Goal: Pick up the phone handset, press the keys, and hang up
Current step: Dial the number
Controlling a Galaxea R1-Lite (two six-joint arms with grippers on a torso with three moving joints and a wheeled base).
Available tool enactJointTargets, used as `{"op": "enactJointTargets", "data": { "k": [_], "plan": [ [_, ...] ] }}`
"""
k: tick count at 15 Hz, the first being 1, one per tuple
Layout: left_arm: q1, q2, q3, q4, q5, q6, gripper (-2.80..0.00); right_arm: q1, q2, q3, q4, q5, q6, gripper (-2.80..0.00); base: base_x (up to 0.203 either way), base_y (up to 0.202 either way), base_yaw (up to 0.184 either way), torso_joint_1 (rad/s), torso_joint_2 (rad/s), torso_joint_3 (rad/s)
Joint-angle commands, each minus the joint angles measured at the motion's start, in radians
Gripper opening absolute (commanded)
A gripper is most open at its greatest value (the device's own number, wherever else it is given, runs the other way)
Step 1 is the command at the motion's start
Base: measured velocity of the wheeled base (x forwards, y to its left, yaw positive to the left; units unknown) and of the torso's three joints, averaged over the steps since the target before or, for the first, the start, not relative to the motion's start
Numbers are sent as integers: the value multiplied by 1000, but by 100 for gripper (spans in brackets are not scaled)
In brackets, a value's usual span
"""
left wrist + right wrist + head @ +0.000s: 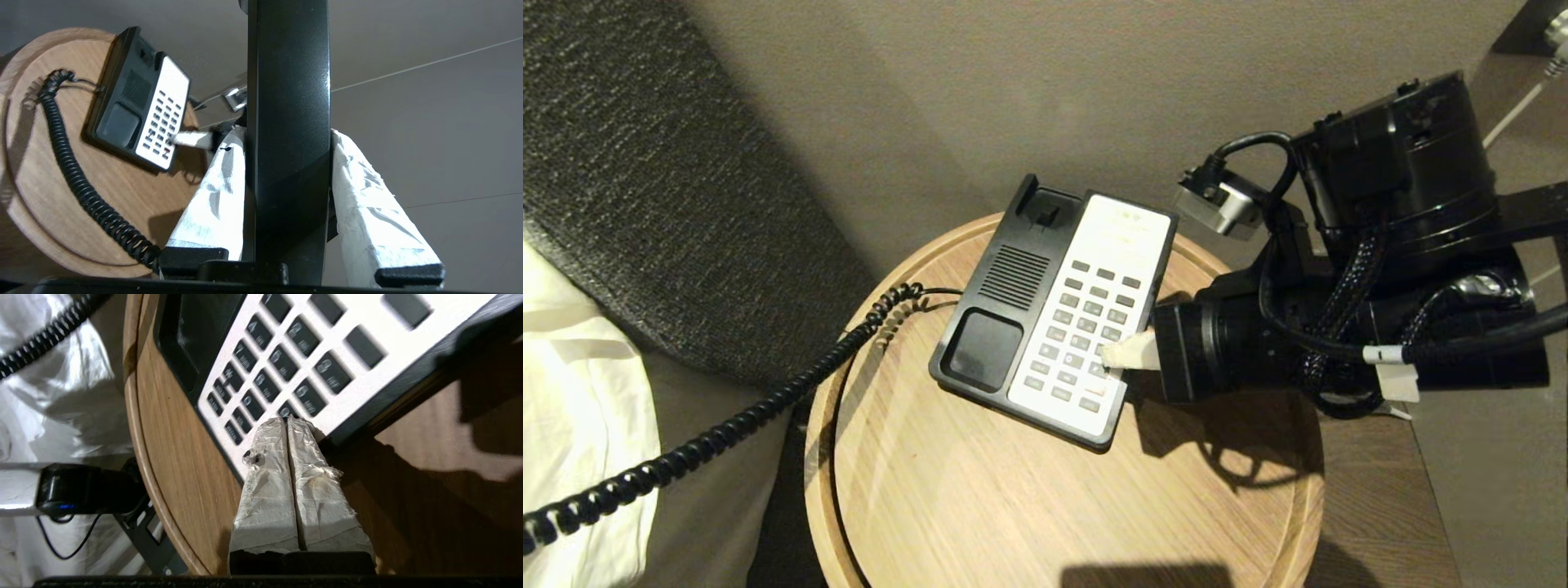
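Now the right gripper [1112, 356] reaches in from the right of the head view, its paper-wrapped fingers [282, 473] pressed flat together with nothing between them. Their tip rests on the lower right part of the keypad [1081, 336]; in the right wrist view it touches a dark key near the pad's edge, though which key I cannot tell, since the tip covers it.

The base [1058, 310] sits at the middle of the head view, on the upper half of the round wooden tabletop [1029, 506]. Its black left side shows a speaker grille above an empty cradle [980, 349]; the white key panel fills its right side.

The handset [288, 122] is off the base. It fills the centre of the left wrist view as an upright black bar, clamped between the two white-wrapped fingers [212, 204] of the left gripper [286, 134], one on each side of it. Neither the handset nor this gripper appears in the head view.

The cord [727, 425] leaves the base's left side, curls at the tabletop's left rim and runs down to the lower left corner of the head view, across white bedding [580, 408]. In the left wrist view it ends near the bottom of the frame, just left of the handset.
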Motion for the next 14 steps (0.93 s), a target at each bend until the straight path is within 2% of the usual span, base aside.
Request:
{"op": "enactJointTargets", "data": {
  "k": [1,4,6,7,10,12,13,14],
  "plan": [
    [0,-9,11,1,-1,-5,-280,31,-22,-18,-1,-55,2,-280,0,0,0,0,0,0],
    [0,-1,2,1,-1,-4,-280,78,-39,-85,11,-115,-6,-280,0,0,0,0,0,0],
    [0,-7,4,1,-2,-4,-280,112,-50,-124,22,-187,-47,-280,0,0,0,0,0,0],
    [0,-10,7,2,-3,-4,-280,124,-56,-138,26,-199,-60,-280,0,0,0,0,0,0],
    [0,-14,8,7,-3,-4,-280,127,-70,-132,61,-199,-61,-280,0,0,0,0,0,0],
    [0,-15,14,7,-3,-4,-280,136,-90,-105,145,-176,-57,-280,0,0,0,0,0,0],
    [0,-14,14,2,-3,-4,-280,138,-98,-95,175,-140,-53,-76,0,0,0,0,0,0],
    [0,-14,14,2,-3,-4,-280,144,-102,-72,186,-124,-51,0,0,0,0,0,0,0]
  ]
}}
